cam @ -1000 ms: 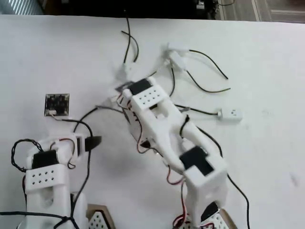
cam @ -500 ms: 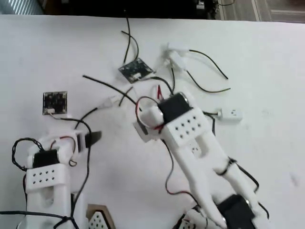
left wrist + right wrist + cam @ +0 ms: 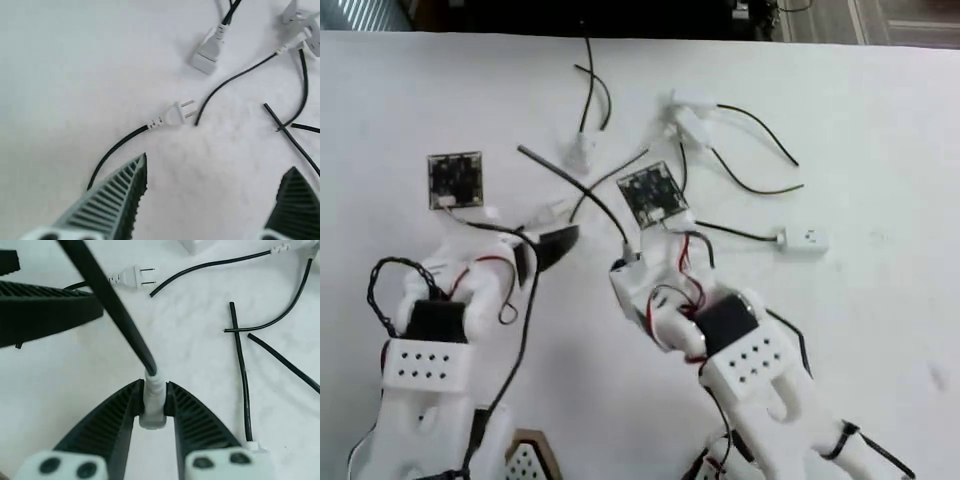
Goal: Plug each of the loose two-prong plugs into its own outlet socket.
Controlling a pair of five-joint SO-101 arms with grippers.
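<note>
A white two-prong plug is clamped in the right gripper. The black ribbed fingers are drawn narrow and press on both sides of the plug's body. Its black cable rises out of the claw and runs off across the white table.

In the high view this gripper sits near the table's middle. A second plug, the loose plug, lies flat on the table with both prongs bare. It is just ahead of the left gripper, whose claw is spread wide with nothing between its fingers.

Past the loose plug, apart from it, lies a white outlet socket on a black lead. A far socket rests toward the table's far edge. A side socket lies well out to one side of the right gripper.

Each wrist carries a small square circuit board. Any marking on the boards is too small to read.
</note>
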